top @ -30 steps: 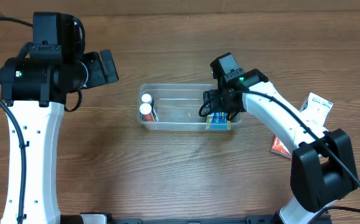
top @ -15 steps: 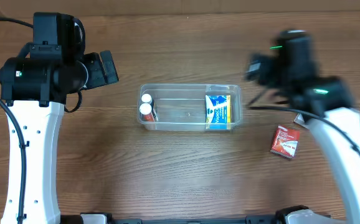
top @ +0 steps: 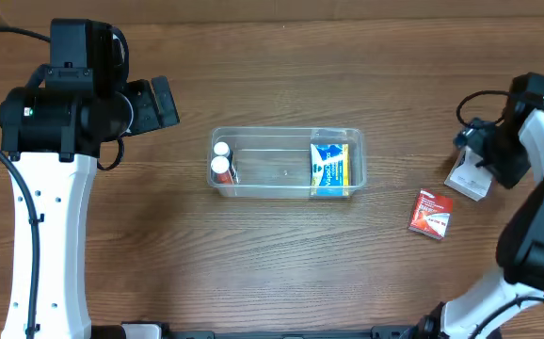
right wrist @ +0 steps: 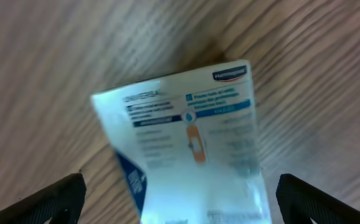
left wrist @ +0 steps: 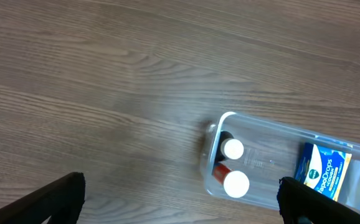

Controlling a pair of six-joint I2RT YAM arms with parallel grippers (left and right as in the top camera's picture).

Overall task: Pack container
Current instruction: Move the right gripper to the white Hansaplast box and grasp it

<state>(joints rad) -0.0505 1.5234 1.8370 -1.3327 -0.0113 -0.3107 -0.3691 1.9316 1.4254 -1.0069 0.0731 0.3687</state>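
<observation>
The clear plastic container point(top: 286, 185) sits mid-table and holds two white-capped bottles point(top: 221, 164) at its left end and a blue and yellow box point(top: 329, 168) at its right end. It also shows in the left wrist view point(left wrist: 273, 163). My right gripper point(top: 487, 158) is open over a white and blue bandage box point(top: 468, 179) at the far right; the box point(right wrist: 186, 137) lies between its fingertips, not gripped. A red box point(top: 431, 214) lies on the table nearby. My left gripper point(left wrist: 180, 202) is open and empty, up and to the left of the container.
The left arm's body point(top: 60, 113) stands over the table's left side. The right arm's lower links point(top: 536, 235) run along the right edge. Wood table point(top: 281, 273) all around.
My right gripper has left the container, where the blue and yellow box now lies, and swung right to hover over the white bandage box. The left arm has not moved.
</observation>
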